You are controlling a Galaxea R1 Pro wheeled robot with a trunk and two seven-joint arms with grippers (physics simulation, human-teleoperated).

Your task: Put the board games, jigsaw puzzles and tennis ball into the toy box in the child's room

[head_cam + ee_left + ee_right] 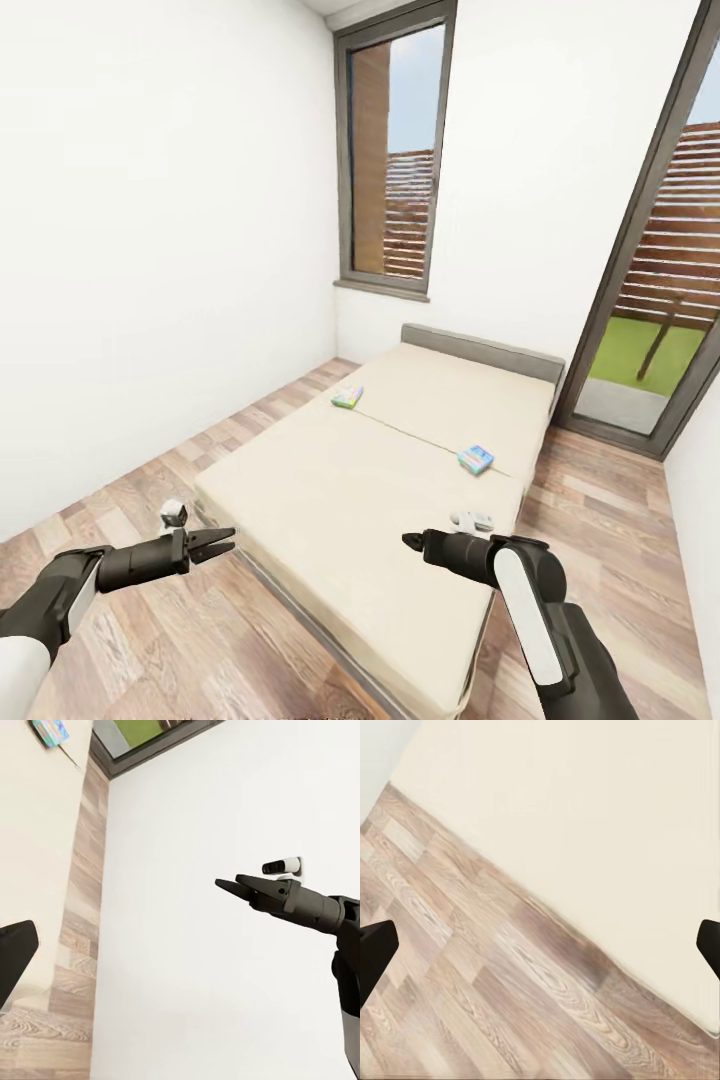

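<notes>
Board games (475, 459) lie on bed (400, 480) beyond both pincers.

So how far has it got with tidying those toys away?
Barely started, by the look of it. Two board games still lie on the bed: a yellow-green one towards the window side and a blue one nearer the glass door. The left gripper and right gripper hold nothing; the right wrist view shows fingertips spread over floor and mattress edge. Both games still need collecting.

matt beige bed (380, 480); wood-grain floor (200, 640)
</notes>
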